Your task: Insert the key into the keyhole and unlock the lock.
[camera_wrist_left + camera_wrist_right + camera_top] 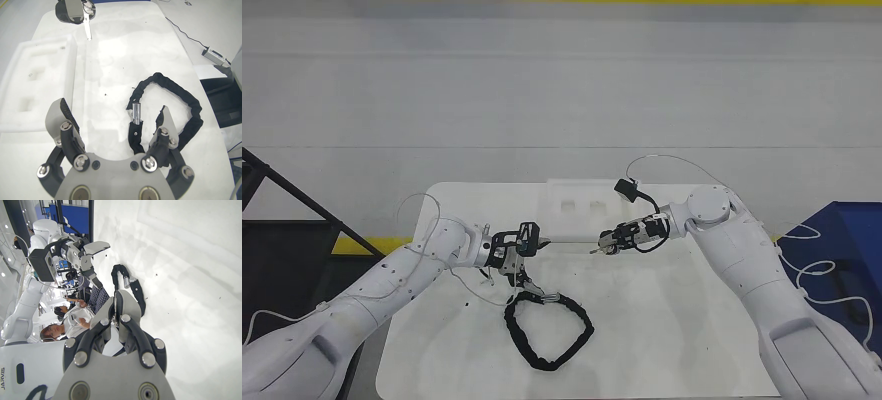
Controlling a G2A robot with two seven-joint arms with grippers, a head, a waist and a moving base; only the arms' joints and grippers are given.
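a: where is the key point(88, 28) at this moment?
b: it is in the right gripper point(115, 302). the two fingers are pressed together on its head. the metal blade sticks out in front, in the air above the table point(672, 330), near the white foam tray point(37, 75).
a: and the lock?
b: the chain lock point(550, 335), in its black cloth sleeve, lies in a loop on the table. its shiny lock cylinder point(136, 113) is at the end of the loop that is nearer to the left gripper point(113, 111).
a: does the left gripper hold it?
b: no. its jaws stand wide apart with nothing between them. it hangs over the cylinder, and in the right wrist view i see a gap between it and the lock.
a: so how much of the task is done?
b: i judge only the first part. the key is in the grip and points roughly toward the lock. key and cylinder are clearly apart, so the insertion is not yet begun. the lock looks closed, with both chain ends meeting at the cylinder.
a: what is left?
b: i think the cylinder needs to be steadied, probably by the left gripper. then the blade must line up with the keyhole, go in, and turn. i cannot see the keyhole clearly, so i cannot say how well it is aligned.
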